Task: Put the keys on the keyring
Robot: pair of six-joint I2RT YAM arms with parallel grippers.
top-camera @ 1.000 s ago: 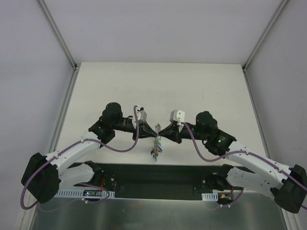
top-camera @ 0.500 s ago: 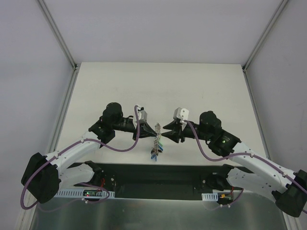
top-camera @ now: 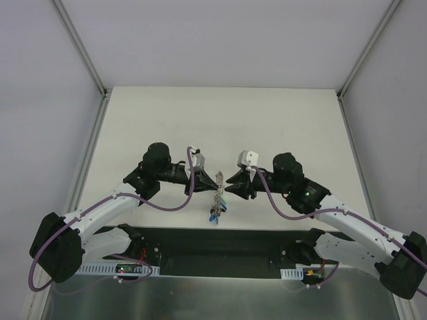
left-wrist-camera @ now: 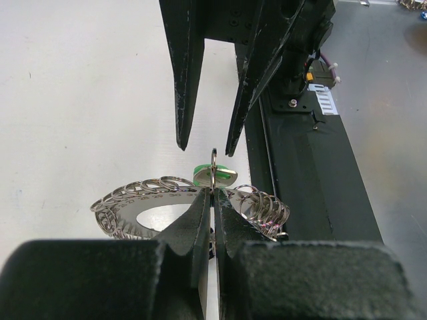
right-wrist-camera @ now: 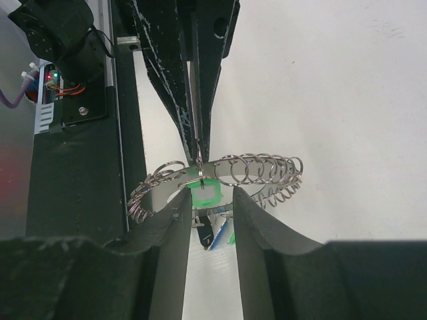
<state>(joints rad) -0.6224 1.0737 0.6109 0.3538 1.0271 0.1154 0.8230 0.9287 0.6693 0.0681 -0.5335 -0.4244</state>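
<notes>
Left pincer [left-wrist-camera: 212, 199]: clenching keyring [top-camera: 216, 200] rim, ring hanging at 6 o'clock in top view.
Right pincer [right-wrist-camera: 207, 215]: released, straddling green key [right-wrist-camera: 203, 193].

Left arm [top-camera: 100, 210], right arm [top-camera: 353, 227]: white links, black joints, looping purple cables [top-camera: 163, 205]. Right gripper [left-wrist-camera: 205, 147] fingers [left-wrist-camera: 183, 80] black, tapered, edges scuffed pale.

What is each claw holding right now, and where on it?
The left gripper pinches the keyring by its rim; the right gripper is open, gripping nothing.
</notes>
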